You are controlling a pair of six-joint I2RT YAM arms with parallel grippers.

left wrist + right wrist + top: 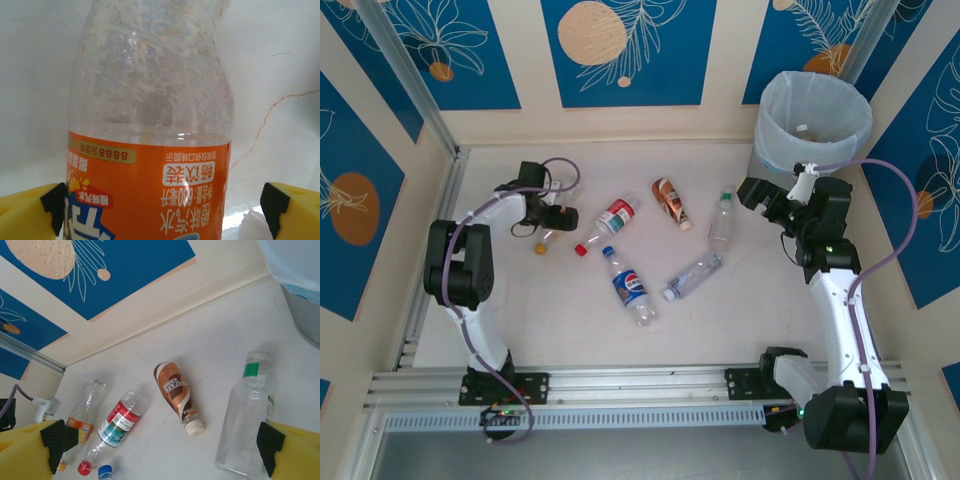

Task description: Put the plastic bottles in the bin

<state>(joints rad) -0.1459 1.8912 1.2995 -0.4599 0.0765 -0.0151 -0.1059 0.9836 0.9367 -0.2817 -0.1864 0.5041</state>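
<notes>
Plastic bottles [632, 288] are lying scattered across the middle of the worktop [570, 330], outside the bin [790, 150]. The bin is standing bag-lined at the far right corner, its contents unclear. The orange-labelled bottle [150, 150], clear and dented, is lying toward the left edge between the parted fingers of the left gripper [162, 212], not clamped. The right arm is bending up along the right edge, with the right gripper [162, 445] gaping wide near the green-capped bottle [245, 420].

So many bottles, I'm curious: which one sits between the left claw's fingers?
The orange-labelled bottle with the orange cap: the left gripper straddles it, jaws open.
</notes>
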